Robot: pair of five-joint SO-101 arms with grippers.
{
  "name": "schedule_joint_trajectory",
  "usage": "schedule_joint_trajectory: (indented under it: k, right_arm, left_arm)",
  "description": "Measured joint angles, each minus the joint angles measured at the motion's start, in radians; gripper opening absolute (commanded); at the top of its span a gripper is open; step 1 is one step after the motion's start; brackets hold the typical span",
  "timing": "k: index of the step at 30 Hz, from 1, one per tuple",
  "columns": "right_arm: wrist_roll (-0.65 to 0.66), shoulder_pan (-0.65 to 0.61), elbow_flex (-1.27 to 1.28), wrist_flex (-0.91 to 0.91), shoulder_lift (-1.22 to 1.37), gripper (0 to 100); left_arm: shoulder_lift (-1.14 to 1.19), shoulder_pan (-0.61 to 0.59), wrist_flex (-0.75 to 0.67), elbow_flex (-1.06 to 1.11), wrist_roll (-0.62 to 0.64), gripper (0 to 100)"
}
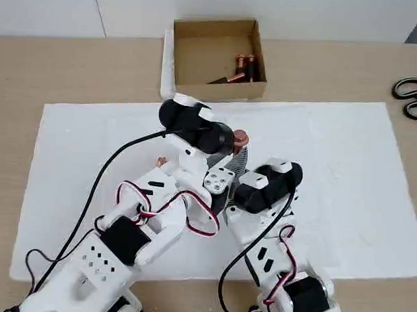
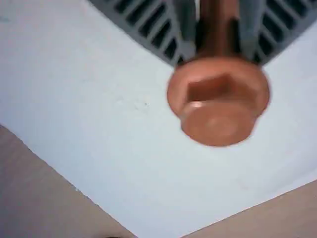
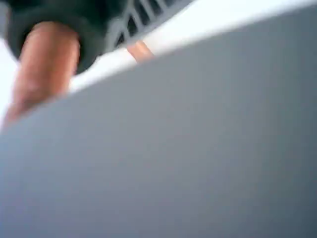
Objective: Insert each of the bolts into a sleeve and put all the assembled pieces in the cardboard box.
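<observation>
Two arms meet over the middle of a white sheet (image 1: 345, 174) spread on a wooden table (image 1: 74, 69). We see the left claw (image 1: 240, 149) pinching a copper bolt (image 1: 241, 138), on the near side of the box and apart from it. In the left wrist view, the bolt (image 2: 218, 101) shows its wide hexagonal head towards the camera. Its shank runs back between the ribbed grey fingers (image 2: 148, 29) of the left claw (image 2: 218, 29), which press on it from both sides. The sheet (image 2: 99, 124) lies beneath the bolt.

The right arm (image 1: 265, 189) rests just beside the left claw, almost touching it. We cannot tell whether the right claw (image 1: 236, 176) is spread or pressed together. A blurred grey surface (image 3: 198, 148) covers much of the right wrist view. Beyond it we make out a copper cylinder (image 3: 44, 69) with something dark around its top.

An open cardboard box (image 1: 216, 29) stands at the far edge of the sheet. Copper pieces (image 1: 244, 65) lie side by side against one of its walls, with a darker piece (image 1: 220, 80) near them. A small copper part (image 1: 161, 161) lies on the sheet beside the left arm. Scissors (image 1: 412, 98) rest on the table, well apart from the arms.
</observation>
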Motion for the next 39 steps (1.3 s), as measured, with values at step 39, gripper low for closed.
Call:
schedule_joint_trajectory:
  k: [39]
  right_arm:
    - [0.000,-0.002,0.000,0.000,0.000,0.4]
  left_arm:
    - [0.000,0.034,0.176,-0.002,-0.072,1]
